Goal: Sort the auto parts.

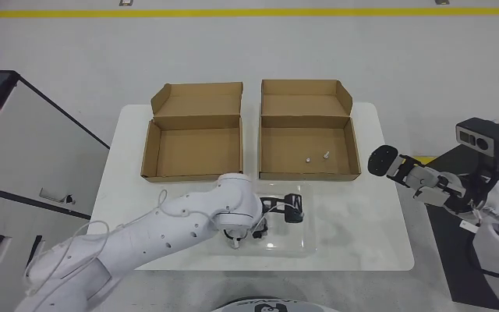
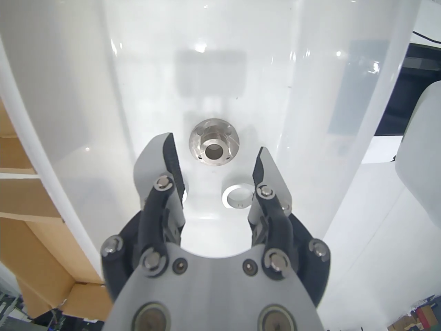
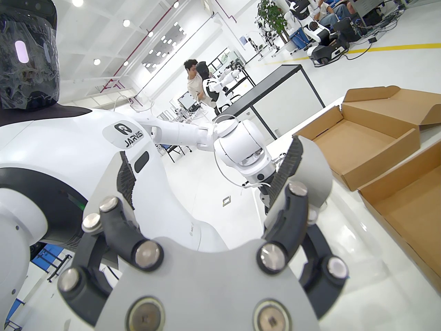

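Observation:
My left gripper (image 2: 215, 144) hangs open inside a clear plastic tray (image 2: 310, 104) at the table's front centre. A flanged metal hub (image 2: 200, 136) lies on the tray floor just beyond and between the fingertips, untouched. A metal ring (image 2: 237, 197) lies nearer the wrist beside one finger (image 2: 267, 173), and another ring (image 2: 185, 194) peeks out behind the other finger. In the top view the left gripper (image 1: 234, 239) is near the tray's (image 1: 304, 242) middle. My right gripper (image 3: 206, 170) is open and empty, held off the table's right edge (image 1: 383, 161).
Two open cardboard boxes stand at the back of the white table (image 1: 366, 234). The left box (image 1: 191, 150) is bare inside. The right box (image 1: 308, 148) holds two small metal parts (image 1: 309, 157) (image 1: 327, 154). A black-framed table (image 1: 31, 140) stands to the left.

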`<state>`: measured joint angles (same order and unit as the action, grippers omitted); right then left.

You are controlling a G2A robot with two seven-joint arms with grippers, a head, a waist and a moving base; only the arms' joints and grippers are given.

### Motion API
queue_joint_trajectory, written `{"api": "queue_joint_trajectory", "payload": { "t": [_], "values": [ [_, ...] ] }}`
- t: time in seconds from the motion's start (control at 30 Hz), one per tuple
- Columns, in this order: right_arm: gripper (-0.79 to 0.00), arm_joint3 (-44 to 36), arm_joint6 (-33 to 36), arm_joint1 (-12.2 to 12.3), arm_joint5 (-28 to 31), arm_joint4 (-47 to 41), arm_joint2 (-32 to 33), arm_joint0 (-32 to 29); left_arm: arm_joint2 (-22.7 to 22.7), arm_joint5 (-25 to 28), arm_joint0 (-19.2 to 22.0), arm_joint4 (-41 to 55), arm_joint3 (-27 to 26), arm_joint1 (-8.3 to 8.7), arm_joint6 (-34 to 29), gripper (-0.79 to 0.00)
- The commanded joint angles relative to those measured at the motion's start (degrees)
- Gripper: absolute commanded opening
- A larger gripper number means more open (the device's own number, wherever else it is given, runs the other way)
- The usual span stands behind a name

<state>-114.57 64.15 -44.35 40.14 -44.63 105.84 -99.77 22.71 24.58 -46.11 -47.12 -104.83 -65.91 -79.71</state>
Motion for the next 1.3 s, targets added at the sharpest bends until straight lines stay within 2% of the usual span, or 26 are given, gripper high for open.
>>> {"api": "queue_joint_trajectory", "payload": {
  "t": [0.0, 0.03, 0.57, 0.8, 1.27],
  "values": [
    [0.0, 0.0, 0.0, 0.0, 0.0, 0.0, 0.0, 0.0, -0.2, 0.2, -0.3, -0.8, 0.2, 0.06, 0.3, -0.372],
    [0.0, 0.0, 0.0, 0.0, 0.0, 0.0, 0.0, 0.0, -0.3, 0.3, -0.5, -1.2, 0.3, 0.07, 0.5, -0.397],
    [0.0, 0.0, 0.0, 0.0, 0.0, 0.0, 0.0, 0.0, -1.7, 1.0, -2.3, -7.0, 1.9, -0.2, 2.7, -0.434],
    [0.0, 0.0, 0.0, 0.0, 0.0, 0.0, 0.0, 0.0, -1.7, 0.8, -2.7, -7.8, 2.6, -0.44, 2.9, -0.409],
    [0.0, 0.0, 0.0, 0.0, 0.0, 0.0, 0.0, 0.0, -2.1, 0.7, -3.3, -9.6, 3.9, -1.2, 2.8, -0.431]
  ]
}}
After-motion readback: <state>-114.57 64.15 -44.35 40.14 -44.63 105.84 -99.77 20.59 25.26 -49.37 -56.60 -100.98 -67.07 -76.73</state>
